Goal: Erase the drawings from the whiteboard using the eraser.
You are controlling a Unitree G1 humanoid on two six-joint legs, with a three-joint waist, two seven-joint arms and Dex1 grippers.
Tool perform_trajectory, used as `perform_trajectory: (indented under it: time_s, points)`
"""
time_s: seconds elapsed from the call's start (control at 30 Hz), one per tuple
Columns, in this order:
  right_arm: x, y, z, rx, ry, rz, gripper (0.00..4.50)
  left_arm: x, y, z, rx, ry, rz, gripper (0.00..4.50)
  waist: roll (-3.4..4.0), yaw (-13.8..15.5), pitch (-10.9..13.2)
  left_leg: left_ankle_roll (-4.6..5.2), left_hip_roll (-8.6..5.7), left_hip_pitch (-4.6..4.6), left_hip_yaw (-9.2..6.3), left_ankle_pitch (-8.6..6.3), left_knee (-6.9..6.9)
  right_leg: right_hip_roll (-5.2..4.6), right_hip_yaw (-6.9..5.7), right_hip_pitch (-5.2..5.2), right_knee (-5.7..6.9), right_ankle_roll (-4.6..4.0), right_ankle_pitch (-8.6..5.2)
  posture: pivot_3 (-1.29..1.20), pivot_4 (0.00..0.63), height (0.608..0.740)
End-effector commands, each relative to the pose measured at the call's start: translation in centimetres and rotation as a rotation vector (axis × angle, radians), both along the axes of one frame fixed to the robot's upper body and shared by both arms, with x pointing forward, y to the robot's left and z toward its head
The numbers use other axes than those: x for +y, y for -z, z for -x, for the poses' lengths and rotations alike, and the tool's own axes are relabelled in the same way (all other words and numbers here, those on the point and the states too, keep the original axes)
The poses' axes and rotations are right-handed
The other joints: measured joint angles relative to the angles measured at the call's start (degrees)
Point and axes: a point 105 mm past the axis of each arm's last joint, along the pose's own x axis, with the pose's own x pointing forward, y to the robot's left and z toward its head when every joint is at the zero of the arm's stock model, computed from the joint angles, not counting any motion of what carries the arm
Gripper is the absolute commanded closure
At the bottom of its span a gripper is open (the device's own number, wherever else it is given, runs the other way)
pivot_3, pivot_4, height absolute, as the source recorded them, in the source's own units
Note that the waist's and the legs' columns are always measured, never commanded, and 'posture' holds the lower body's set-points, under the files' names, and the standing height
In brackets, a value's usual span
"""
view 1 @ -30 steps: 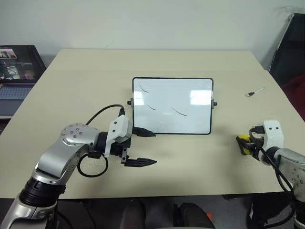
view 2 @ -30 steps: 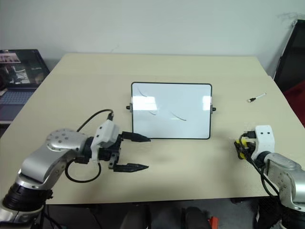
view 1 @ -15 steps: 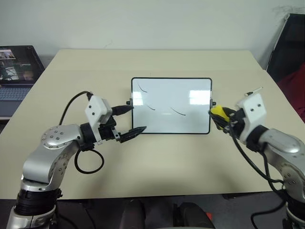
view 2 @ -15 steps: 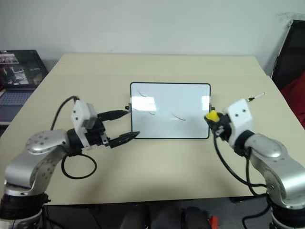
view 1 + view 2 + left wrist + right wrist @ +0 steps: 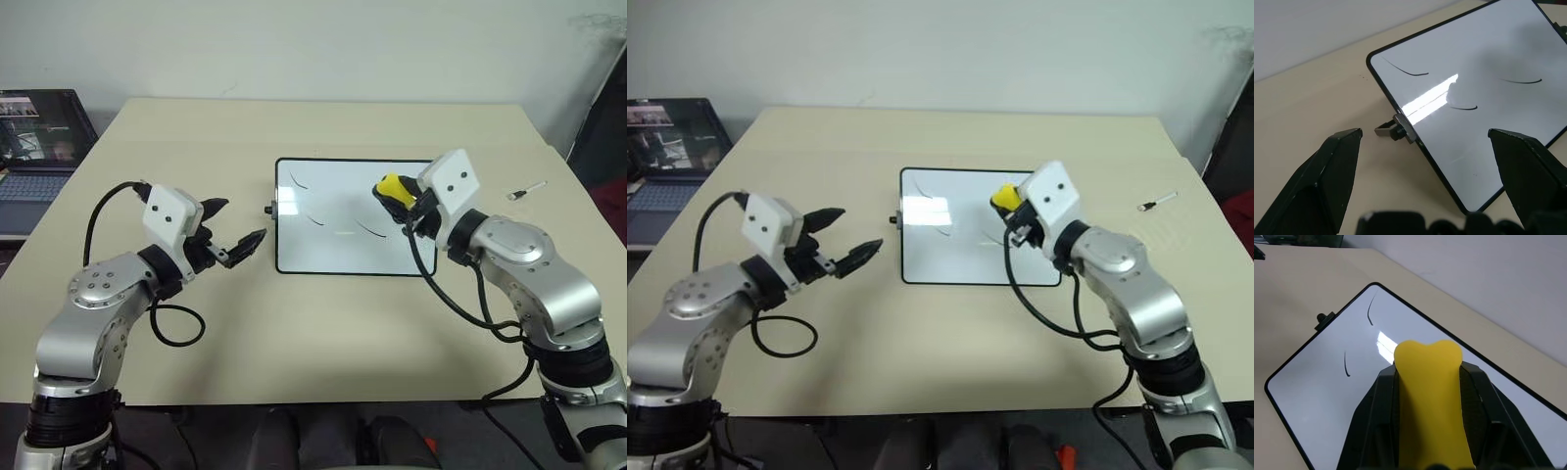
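The whiteboard [image 5: 328, 250] lies flat in the middle of the table, with thin black drawings [image 5: 313, 219] on its left and centre. My right gripper [image 5: 397, 199] is shut on the yellow eraser [image 5: 394, 185], which hovers over the board's upper right part, just above a curved stroke [image 5: 370, 228]. In the right wrist view the eraser [image 5: 1427, 382] sits between the two black fingers [image 5: 1376, 421], pointing at the board. My left gripper [image 5: 243, 220] is open and holds nothing, just left of the board's left edge. The left wrist view shows the board's side knob [image 5: 1396, 131] and three strokes [image 5: 1464, 107].
A dark laptop [image 5: 39, 137] sits off the table's far left. A thin white pen [image 5: 524, 189] lies on the table at the right, beyond my right arm. A dark chair [image 5: 607, 127] stands past the right edge.
My right gripper has carried the eraser up and left, from the table's right side to over the board. My left gripper has swung left, off the board's lower left corner.
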Motion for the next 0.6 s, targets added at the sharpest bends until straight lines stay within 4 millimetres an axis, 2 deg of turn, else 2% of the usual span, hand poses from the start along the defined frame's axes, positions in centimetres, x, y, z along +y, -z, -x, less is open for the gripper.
perform_trajectory:
  time_s: [0.03,0.2,0.3,0.47,0.6]
  points:
    - [-0.2,0.5,2.2,0.005,-0.075,-0.016,3.19,0.3,-1.2,0.2,-0.043,-0.013,0.017,0.0,-0.02,0.17,-0.01,0.0,0.0,-0.01,0.0,0.0,-0.01,0.0,-0.02,0.01,-0.02,0.0,0.0,0.0,0.15,0.74]
    - [-3.0,1.5,3.8,0.05,-0.062,0.01,3.19,2.1,-0.8,-0.2,-0.041,-0.076,0.025,0.0,-0.01,0.04,0.0,0.0,-0.03,-0.04,0.01,0.0,0.0,-0.04,0.0,0.0,-0.02,0.02,-0.01,0.0,0.15,0.74]
    - [-3.3,1.4,3.7,0.035,-0.045,0.025,3.19,2.3,-0.7,-0.3,-0.036,-0.077,0.027,0.0,-0.02,-0.26,0.0,0.0,-0.02,0.0,0.01,0.0,0.01,-0.03,-0.06,0.02,0.04,0.01,-0.01,0.0,0.15,0.74]
    - [-1.2,0.1,1.9,-0.078,-0.056,0.074,3.19,2.0,-0.6,-0.5,-0.017,-0.044,0.05,0.0,-0.01,-0.52,0.01,0.0,-0.01,0.04,0.01,0.0,0.0,0.05,0.01,-0.01,0.08,0.01,0.0,0.0,0.15,0.74]
    - [1.7,-1.1,-0.5,-0.151,-0.077,0.08,3.19,1.8,-0.9,-0.6,-0.027,-0.021,0.044,0.0,-0.01,-0.32,0.01,-0.01,-0.01,0.04,0.01,0.0,0.01,0.04,0.02,-0.02,0.08,0.01,0.0,0.0,0.15,0.74]
